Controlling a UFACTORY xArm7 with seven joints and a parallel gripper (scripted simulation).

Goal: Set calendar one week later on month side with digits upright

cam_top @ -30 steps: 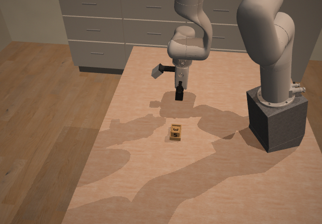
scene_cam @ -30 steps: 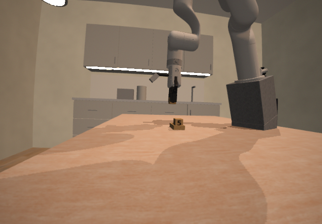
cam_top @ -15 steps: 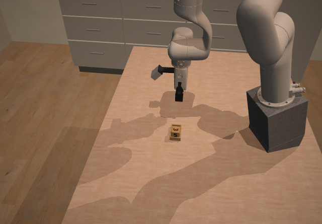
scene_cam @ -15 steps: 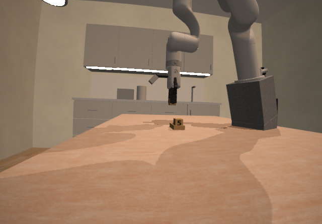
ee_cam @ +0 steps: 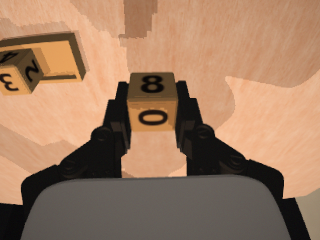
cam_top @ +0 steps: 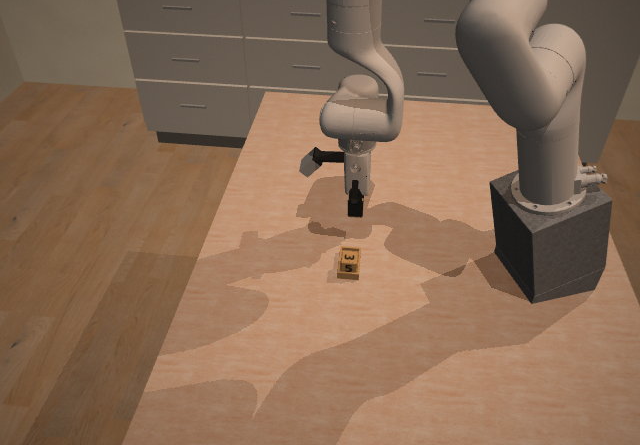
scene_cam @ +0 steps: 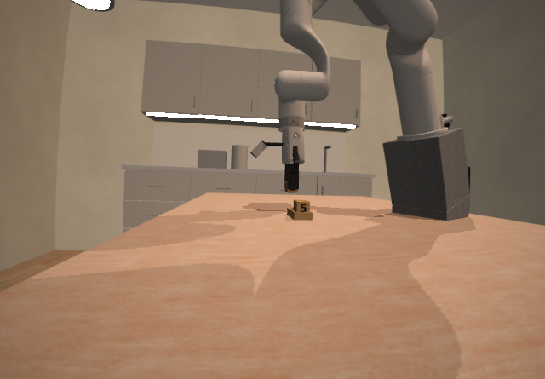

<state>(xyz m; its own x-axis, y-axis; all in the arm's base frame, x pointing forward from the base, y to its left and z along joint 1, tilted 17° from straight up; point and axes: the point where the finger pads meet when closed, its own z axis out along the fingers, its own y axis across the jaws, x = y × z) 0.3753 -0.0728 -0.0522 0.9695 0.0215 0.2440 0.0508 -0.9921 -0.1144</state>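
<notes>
My gripper (cam_top: 355, 207) (scene_cam: 291, 183) (ee_cam: 152, 96) points down above the table, behind the tray as the top camera sees it. It is shut on a wooden cube (ee_cam: 152, 95), whose 8 and 0 faces show in the wrist view. In the exterior view only the lower edge of this cube shows below the fingers. The tray (cam_top: 348, 276) (scene_cam: 301, 216) (ee_cam: 64, 64) lies flat on the table. The other cube (cam_top: 349, 261) (scene_cam: 301, 206) (ee_cam: 18, 75) sits in its front part, with an upright 5 facing the top and exterior views and a sideways 3 on top. The tray's rear part is empty.
The arm's dark base block (cam_top: 555, 244) (scene_cam: 418, 175) stands at the right of the table (cam_top: 289, 404) (scene_cam: 264, 330). Grey drawers (cam_top: 191, 58) are behind the table. Arm shadows fall across the table top around the tray.
</notes>
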